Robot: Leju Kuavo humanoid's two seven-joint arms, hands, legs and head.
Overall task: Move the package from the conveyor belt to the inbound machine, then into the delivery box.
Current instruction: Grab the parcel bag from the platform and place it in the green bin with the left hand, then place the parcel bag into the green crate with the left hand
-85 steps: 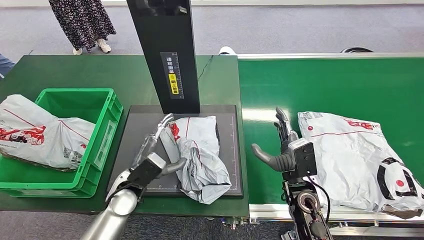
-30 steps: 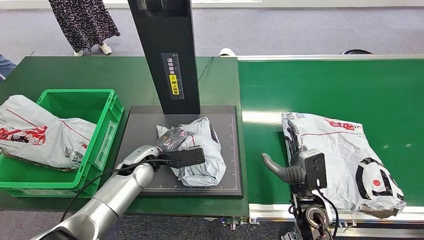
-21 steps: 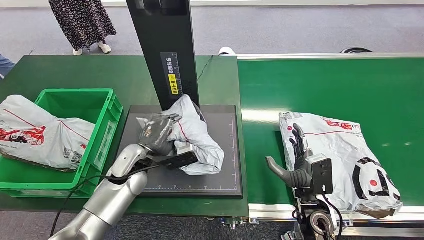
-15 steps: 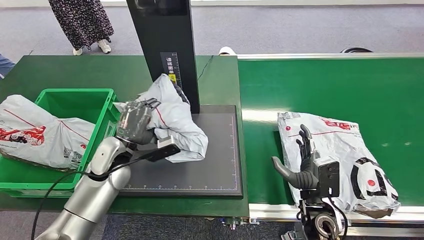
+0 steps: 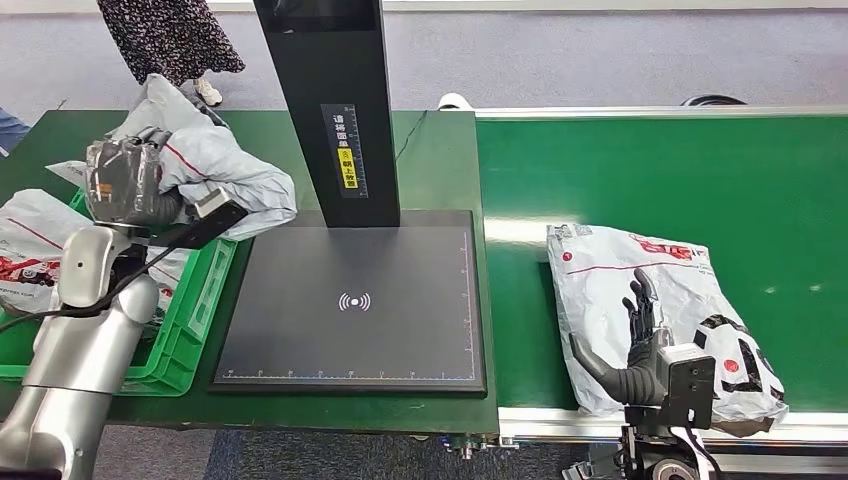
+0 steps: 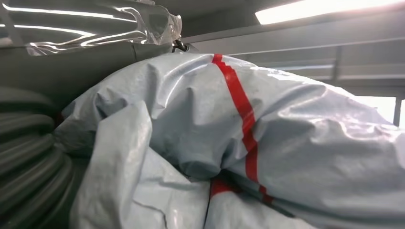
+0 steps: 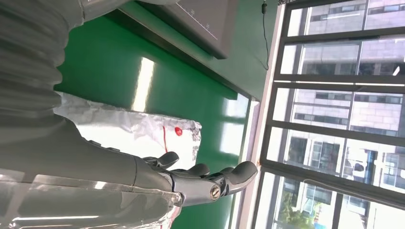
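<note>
Left hand: the left hand [image 5: 125, 180], upper left of the head view, grips a crumpled grey package [image 5: 215, 165] with a red stripe — raised above the far edge of the green delivery box [image 5: 205, 290]; the left wrist view shows the package [image 6: 267, 143] bunched against the hand.
Delivery box: at the left edge of the head view, on the green counter [image 5: 300, 150], with another white package [image 5: 30, 245] lying in it.
Inbound machine: a dark flat plate [image 5: 350, 300] in the centre of the head view, with a black post [image 5: 335, 100] rising at its far side.
Right hand: the right hand [image 5: 635, 345], lower right of the head view, holds nothing — fingers spread, over the near edge of a white package [image 5: 650, 275] on the conveyor belt [image 5: 650, 170]; the right wrist view shows the fingers [image 7: 210, 174] apart.
Background: a person in a patterned skirt [image 5: 165, 35] stands at the top left.
</note>
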